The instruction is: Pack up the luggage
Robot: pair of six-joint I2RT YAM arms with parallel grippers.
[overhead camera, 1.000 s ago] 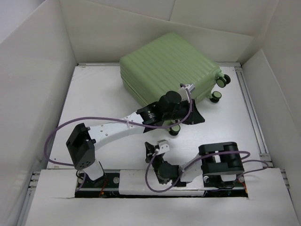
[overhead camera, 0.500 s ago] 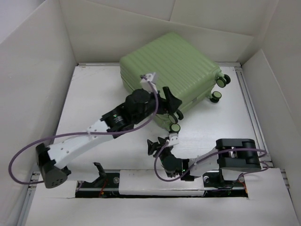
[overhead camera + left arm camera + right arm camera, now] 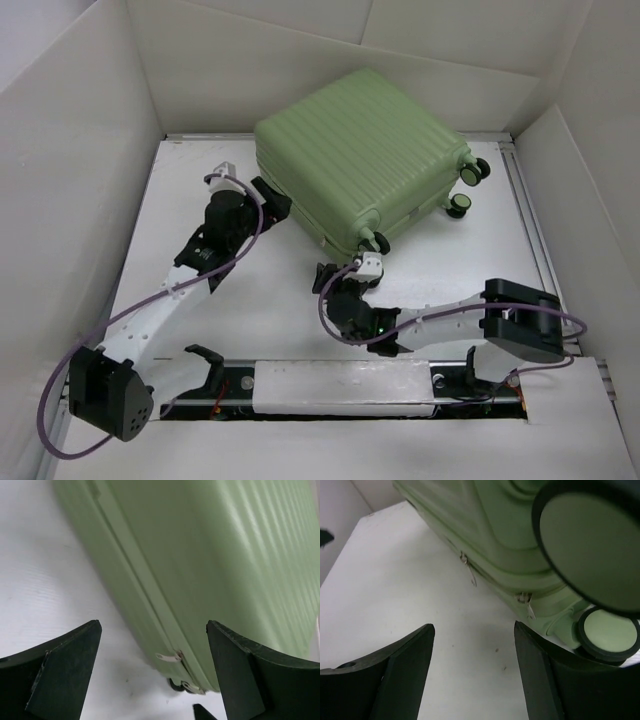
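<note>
Green luggage (image 3: pixel 355 150) lies closed, seemingly at the zipping stage. Left gripper (image 3: pixel 272 197) and right gripper (image 3: pixel 328 280) both gape empty beside its seam. Next, I reckon, one must pinch a zipper pull (image 3: pixel 167 656).

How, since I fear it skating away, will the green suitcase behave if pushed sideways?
The luggage lies flat on its broad side, so it will probably slide, not tip. Its wheels seem turned sideways, so rolling is unlikely. Ribbed and hard-looking, it should stay stiff, though perhaps slippery.
</note>
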